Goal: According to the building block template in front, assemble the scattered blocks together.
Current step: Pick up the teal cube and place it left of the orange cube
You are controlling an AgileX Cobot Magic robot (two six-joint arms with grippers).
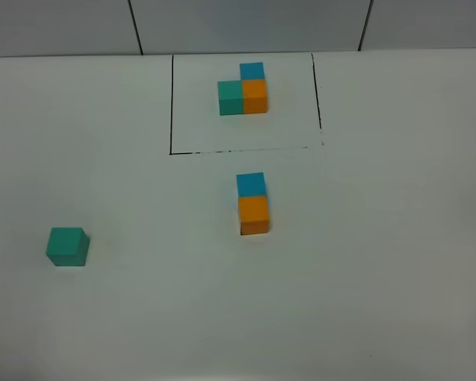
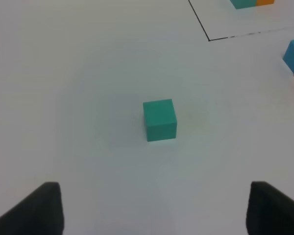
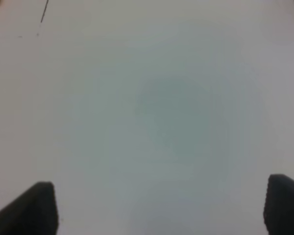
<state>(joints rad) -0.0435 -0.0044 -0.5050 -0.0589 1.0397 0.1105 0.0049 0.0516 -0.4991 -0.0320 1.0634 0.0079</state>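
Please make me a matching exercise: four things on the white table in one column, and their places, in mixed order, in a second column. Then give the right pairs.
Things
1. small loose teal cube
2. small loose orange cube
3. small loose sky-blue cube
4. L-shaped cluster of three cubes

Places
A. inside the black drawn rectangle
B. alone, well to the left of the others
C. against the orange cube, on its side toward the rectangle
D. against the sky-blue cube, on its side away from the rectangle

Pairs: 1-B, 2-D, 3-C, 4-A

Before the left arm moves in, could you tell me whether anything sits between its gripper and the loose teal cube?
Nothing visible; only bare table lies between the left gripper and the teal cube.
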